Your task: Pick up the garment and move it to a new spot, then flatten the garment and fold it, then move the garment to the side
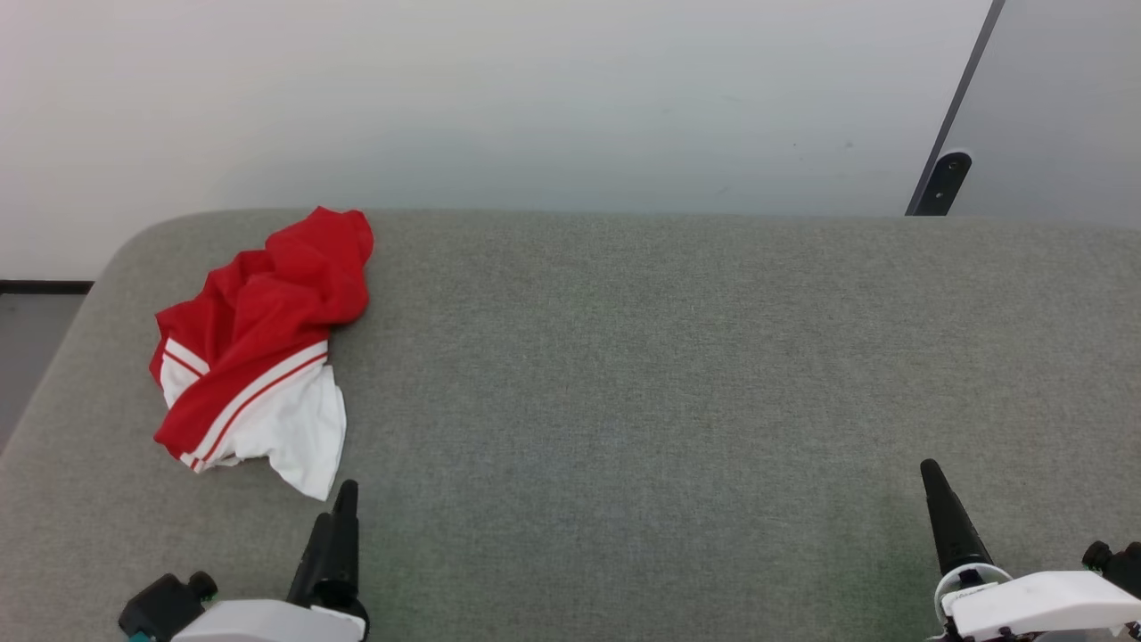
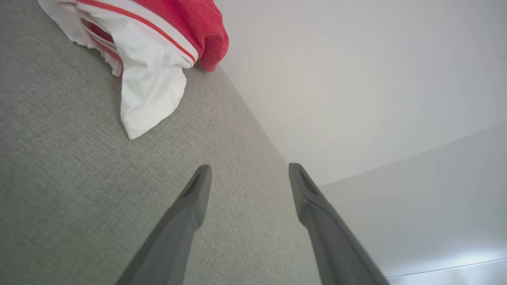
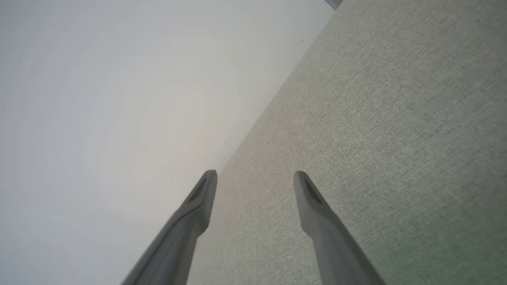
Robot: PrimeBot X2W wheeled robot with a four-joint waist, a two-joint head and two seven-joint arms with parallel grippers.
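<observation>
The garment [image 1: 258,339], a red jersey shirt with a white sleeve and red-and-white striped trim, lies crumpled on the left part of the grey fabric surface [image 1: 624,374]; its chest print is hidden in the folds. The left wrist view has the garment [image 2: 150,51] at its upper left. My left gripper [image 1: 339,499] hovers just below the white sleeve's tip, apart from it, and the left gripper [image 2: 247,174] stands open and holds nothing. Far off at the lower right, my right gripper [image 1: 931,473] is open and empty too, as the right gripper [image 3: 255,180] shows over bare fabric.
The grey surface ends at a rounded far edge against a pale wall [image 1: 535,89]. A dark slanted bar [image 1: 949,169] and a grey panel stand at the upper right. Dark floor [image 1: 36,321] lies past the left edge.
</observation>
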